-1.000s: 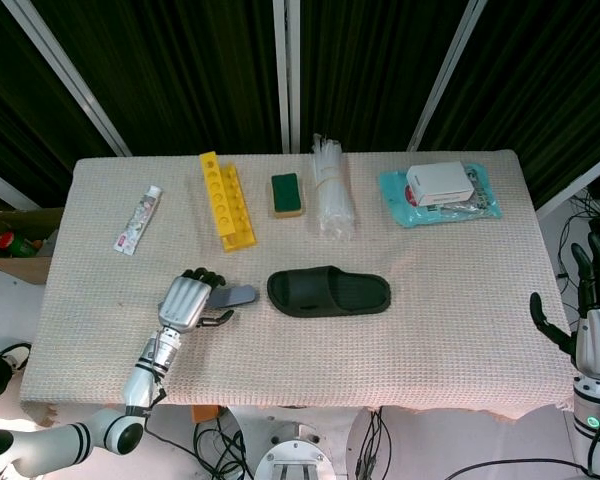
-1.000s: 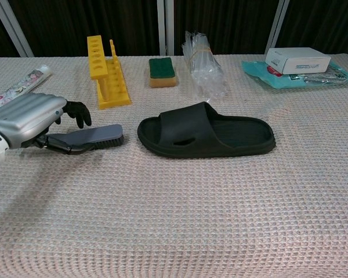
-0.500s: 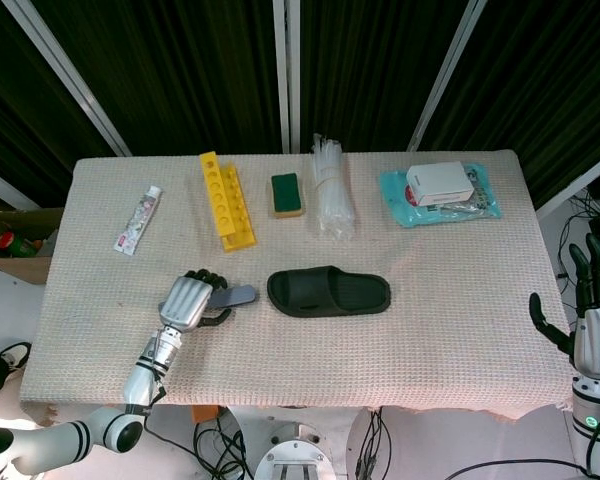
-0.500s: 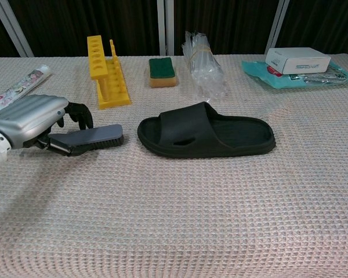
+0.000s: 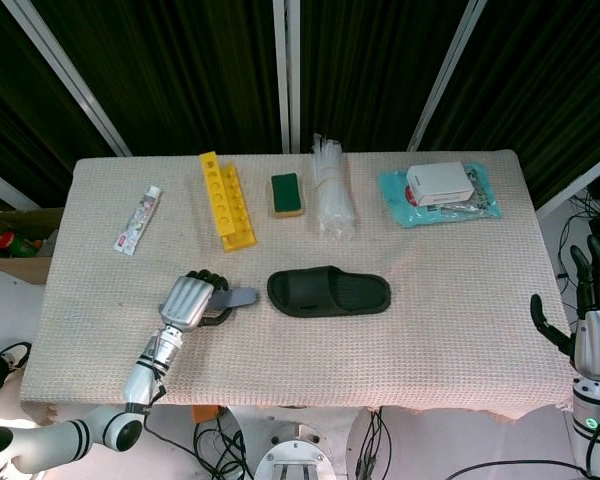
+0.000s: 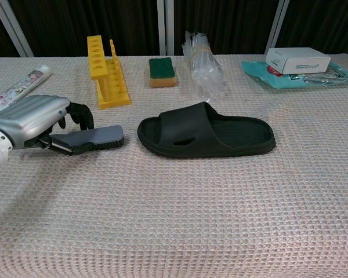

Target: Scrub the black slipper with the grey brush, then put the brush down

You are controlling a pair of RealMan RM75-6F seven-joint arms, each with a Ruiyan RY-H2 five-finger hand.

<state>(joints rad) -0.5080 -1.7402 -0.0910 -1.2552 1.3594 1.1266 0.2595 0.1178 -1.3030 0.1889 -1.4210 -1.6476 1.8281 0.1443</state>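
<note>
The slipper (image 6: 206, 138) lies mid-surface. My left hand (image 6: 30, 121) now grips the brush (image 6: 90, 138) just beside it, no higher than a second ago; scrubbing can begin. My right hand (image 5: 592, 305) hangs spread, empty.

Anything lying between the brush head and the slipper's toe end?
Nothing: in the chest view only bare mat separates the grey brush, held by the left hand, from the black slipper.
</note>
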